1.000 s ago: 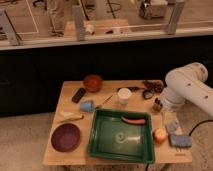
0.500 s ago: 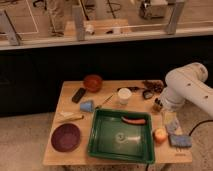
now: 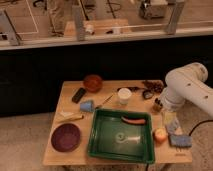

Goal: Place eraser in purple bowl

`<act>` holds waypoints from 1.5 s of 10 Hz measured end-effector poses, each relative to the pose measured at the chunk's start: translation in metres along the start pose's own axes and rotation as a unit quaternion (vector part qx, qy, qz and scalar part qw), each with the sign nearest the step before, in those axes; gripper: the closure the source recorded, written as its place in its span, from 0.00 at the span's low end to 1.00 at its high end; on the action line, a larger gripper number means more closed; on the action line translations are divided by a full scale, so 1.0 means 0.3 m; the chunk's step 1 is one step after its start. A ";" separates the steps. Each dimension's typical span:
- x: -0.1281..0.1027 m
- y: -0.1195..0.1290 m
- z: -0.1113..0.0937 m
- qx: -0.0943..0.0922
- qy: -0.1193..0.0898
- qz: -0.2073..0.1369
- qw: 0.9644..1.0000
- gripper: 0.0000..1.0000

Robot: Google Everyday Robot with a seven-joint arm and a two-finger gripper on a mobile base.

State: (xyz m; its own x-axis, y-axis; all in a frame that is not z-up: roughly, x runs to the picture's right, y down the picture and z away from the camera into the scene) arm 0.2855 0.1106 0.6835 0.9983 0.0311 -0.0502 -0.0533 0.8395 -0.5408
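Observation:
The eraser (image 3: 78, 95), a small black block, lies on the wooden table (image 3: 60, 155) near its back left, just left of an orange-brown bowl (image 3: 92, 82). The purple bowl (image 3: 65, 137) sits near the table's front left corner, with nothing showing in it. My gripper (image 3: 158, 105) hangs below the white arm (image 3: 186, 89) over the table's right side, far to the right of both the eraser and the purple bowl. It is mostly hidden by the arm.
A green tray (image 3: 99, 144) in the middle holds an orange-red stick (image 3: 134, 120). A light blue wedge (image 3: 87, 106), a white cup (image 3: 124, 95), an orange fruit (image 3: 160, 135), a blue sponge (image 3: 180, 141) and dark clutter (image 3: 150, 89) also stand on the table.

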 end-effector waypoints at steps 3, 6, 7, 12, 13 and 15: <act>-0.093 -0.062 0.022 0.010 -0.019 -0.058 0.998 0.20; -0.340 -0.173 0.037 0.039 -0.043 -0.149 0.987 0.20; -0.412 -0.207 0.028 0.051 -0.050 -0.175 0.982 0.20; -0.806 -0.352 -0.025 0.100 -0.073 -0.279 0.952 0.20; -0.812 -0.352 -0.023 0.099 -0.072 -0.280 0.952 0.20; -0.806 -0.353 -0.024 0.100 -0.072 -0.278 0.953 0.20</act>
State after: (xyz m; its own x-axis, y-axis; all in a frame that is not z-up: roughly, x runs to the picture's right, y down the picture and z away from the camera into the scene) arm 0.0495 0.0103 0.7469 0.8644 -0.3870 0.3209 0.4768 0.8336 -0.2790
